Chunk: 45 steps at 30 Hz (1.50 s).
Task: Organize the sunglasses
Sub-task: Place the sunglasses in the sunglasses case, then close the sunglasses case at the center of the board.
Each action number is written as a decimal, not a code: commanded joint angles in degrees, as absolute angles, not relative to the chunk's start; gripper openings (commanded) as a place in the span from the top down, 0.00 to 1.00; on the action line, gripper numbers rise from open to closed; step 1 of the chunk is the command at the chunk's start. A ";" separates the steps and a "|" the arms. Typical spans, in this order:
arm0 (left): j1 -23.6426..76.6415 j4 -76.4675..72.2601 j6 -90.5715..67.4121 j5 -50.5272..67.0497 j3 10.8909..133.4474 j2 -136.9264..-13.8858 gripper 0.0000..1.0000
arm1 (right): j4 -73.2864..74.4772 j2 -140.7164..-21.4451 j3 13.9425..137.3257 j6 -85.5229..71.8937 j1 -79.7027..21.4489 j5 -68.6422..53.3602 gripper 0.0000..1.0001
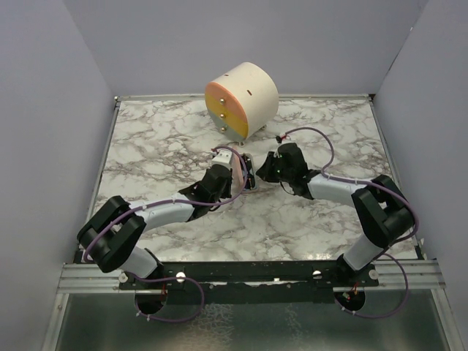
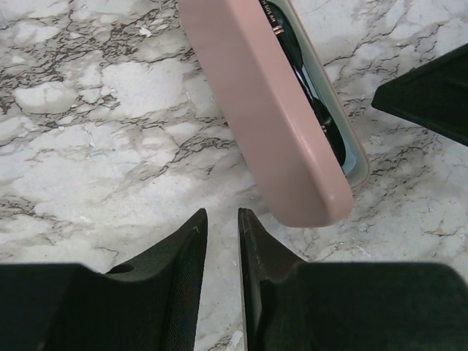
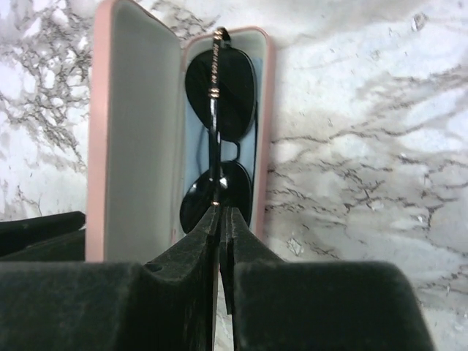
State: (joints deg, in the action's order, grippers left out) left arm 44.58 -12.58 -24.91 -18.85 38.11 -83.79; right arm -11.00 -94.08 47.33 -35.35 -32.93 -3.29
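Note:
The pink case (image 1: 242, 175) lies open at the table's middle, lid (image 3: 135, 131) raised on the left. The sunglasses (image 3: 219, 88), with round black lenses and a thin frame, lie in the case's tray on a light blue cloth (image 3: 191, 139). My right gripper (image 3: 221, 208) is shut and empty, just off the right side of the case. My left gripper (image 2: 222, 213) is slightly open and empty, just off the near end of the lid's pink outer side (image 2: 270, 110). The sunglasses (image 2: 311, 88) show behind the lid there.
A cream round drum with an orange front and small knobs (image 1: 241, 99) stands at the back centre. Grey walls close the table's left, right and back. A black finger of the right gripper (image 2: 431, 91) shows beyond the case.

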 commanded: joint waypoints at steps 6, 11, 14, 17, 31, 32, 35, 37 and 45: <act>44.38 -9.00 -24.54 -23.46 40.84 -81.93 0.74 | -17.38 -97.37 46.51 -35.18 -29.89 -0.97 0.99; 44.38 -8.83 -24.36 -23.92 42.73 -83.49 0.74 | -16.65 -101.70 50.23 -34.98 -28.87 -1.16 0.99; 44.38 -8.26 -24.23 -23.30 44.66 -84.80 0.76 | -18.71 -104.25 50.35 -35.54 -27.21 -3.19 0.99; 44.36 -8.21 -23.51 -23.26 46.34 -86.00 0.75 | -20.32 -107.01 50.70 -35.50 -26.11 -5.14 0.99; 45.07 -8.56 -23.29 -21.56 50.97 -90.55 0.76 | -22.72 -112.19 52.32 -34.00 -25.84 -13.15 0.99; 45.15 -8.73 -23.37 -21.54 50.91 -90.73 0.76 | -22.94 -112.14 52.15 -33.97 -25.84 -13.37 0.99; 45.33 -9.04 -23.53 -21.38 50.80 -91.28 0.76 | -22.87 -112.53 52.30 -33.93 -25.84 -13.91 0.99; 45.48 -9.14 -23.55 -21.40 50.87 -91.45 0.76 | -22.94 -112.77 52.39 -33.76 -25.92 -14.50 0.99; 45.79 -8.71 -23.16 -21.62 51.74 -90.77 0.76 | -22.50 -113.18 53.05 -33.31 -27.25 -14.45 0.99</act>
